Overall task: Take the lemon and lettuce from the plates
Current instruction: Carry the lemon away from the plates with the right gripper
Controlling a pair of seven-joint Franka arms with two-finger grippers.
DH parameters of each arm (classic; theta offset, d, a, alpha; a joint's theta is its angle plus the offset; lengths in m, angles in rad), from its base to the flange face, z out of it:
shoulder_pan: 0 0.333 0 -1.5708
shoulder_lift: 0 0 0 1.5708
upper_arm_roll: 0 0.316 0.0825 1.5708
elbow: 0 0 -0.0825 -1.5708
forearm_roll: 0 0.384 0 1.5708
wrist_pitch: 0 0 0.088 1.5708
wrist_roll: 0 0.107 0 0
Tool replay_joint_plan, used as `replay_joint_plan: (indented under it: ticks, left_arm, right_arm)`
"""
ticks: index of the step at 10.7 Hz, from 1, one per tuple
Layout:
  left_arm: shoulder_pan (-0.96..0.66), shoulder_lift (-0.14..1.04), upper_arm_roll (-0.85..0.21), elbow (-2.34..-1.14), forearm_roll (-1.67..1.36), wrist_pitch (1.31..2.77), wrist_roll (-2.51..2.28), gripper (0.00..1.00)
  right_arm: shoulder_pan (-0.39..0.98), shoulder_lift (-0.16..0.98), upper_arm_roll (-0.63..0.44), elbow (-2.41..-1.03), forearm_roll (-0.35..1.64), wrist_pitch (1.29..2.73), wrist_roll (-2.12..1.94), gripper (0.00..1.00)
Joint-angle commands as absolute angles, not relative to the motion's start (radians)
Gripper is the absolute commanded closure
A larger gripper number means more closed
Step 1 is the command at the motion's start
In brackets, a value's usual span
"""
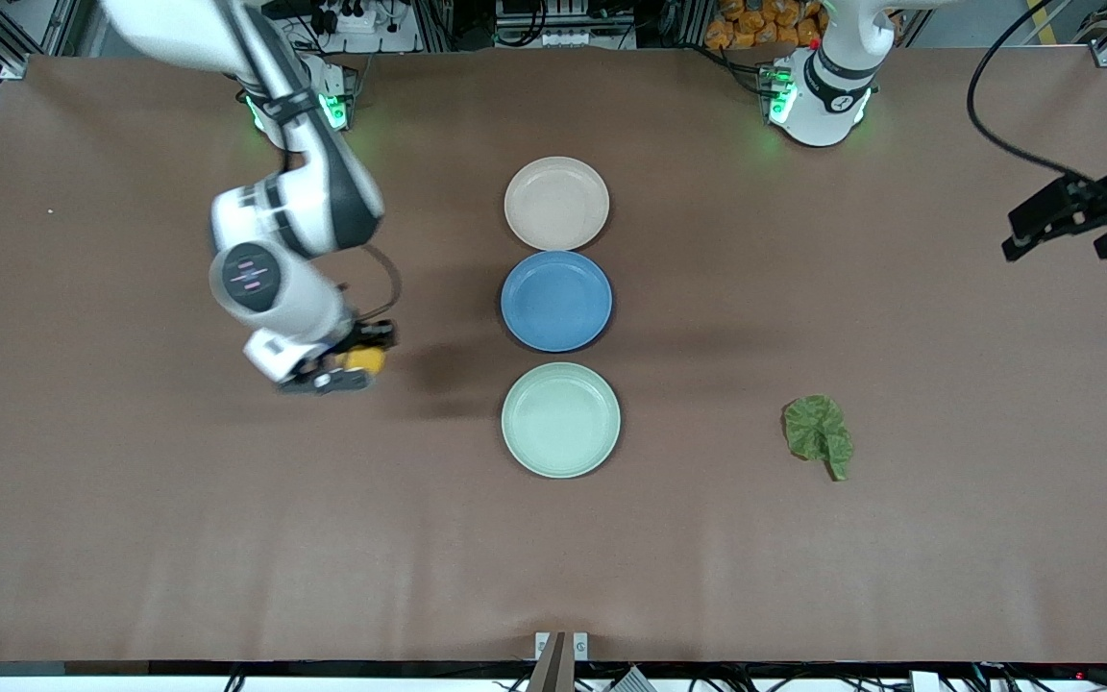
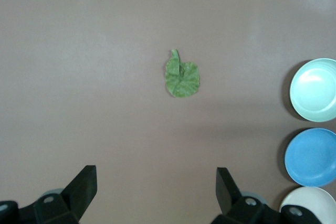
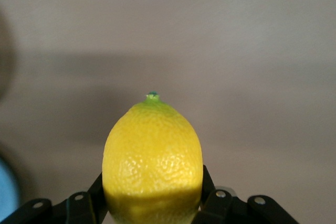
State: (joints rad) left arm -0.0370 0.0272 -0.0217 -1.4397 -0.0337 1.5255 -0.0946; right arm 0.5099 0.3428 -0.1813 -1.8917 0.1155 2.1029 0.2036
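Right jaws (image 1: 354, 363) clamped on lemon (image 1: 362, 359), left jaws (image 1: 1063, 229) apart; 3 plates (image 1: 556, 203) bare.

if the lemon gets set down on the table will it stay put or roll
The lemon is a rounded oval with no flat side, so it would probably roll or rock on the table. Its dimpled skin likely gives some grip, and it keeps its shape between the right gripper's jaws, so it seems firm.

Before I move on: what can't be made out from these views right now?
- Lemon's underside: the right pincer covers most of the lemon in the front view, and the right wrist view's edge cuts its underside.
- Left pincer: the front view's edge cuts off its wrist.
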Motion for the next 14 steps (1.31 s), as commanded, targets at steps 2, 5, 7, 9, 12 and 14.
replay_joint_plan:
  ticks: [2, 5, 7, 9, 12, 14]
  left_arm:
    - [-0.017, -0.026, -0.026, -1.466, -0.069, 1.464, -0.058, 0.0]
    - [-0.017, -0.051, -0.026, -1.511, -0.048, 1.442, -0.045, 0.0]
    - [-0.018, -0.051, -0.026, -1.525, -0.038, 1.465, -0.044, 0.0]
    - [-0.017, -0.083, -0.046, -1.581, -0.037, 1.503, -0.043, 0.0]
    - [-0.008, -0.13, -0.055, -1.667, -0.035, 1.589, -0.044, 0.0]
    - [-0.008, -0.136, -0.087, -1.66, 0.026, 1.586, -0.043, 0.0]
  right_arm:
    - [0.237, 0.452, -0.164, -1.754, 0.074, 2.083, -0.203, 1.0]
    - [0.171, 0.549, -0.164, -1.685, 0.075, 2.115, -0.329, 1.0]
    - [0.123, 0.621, -0.164, -1.613, 0.078, 2.117, -0.425, 0.9]
    - [0.092, 0.67, -0.163, -1.56, 0.081, 2.141, -0.443, 0.44]
    - [0.095, 0.663, -0.163, -1.563, 0.116, 2.18, -0.433, 0.0]
    - [0.069, 0.664, -0.163, -1.563, 0.195, 2.148, -0.417, 0.0]
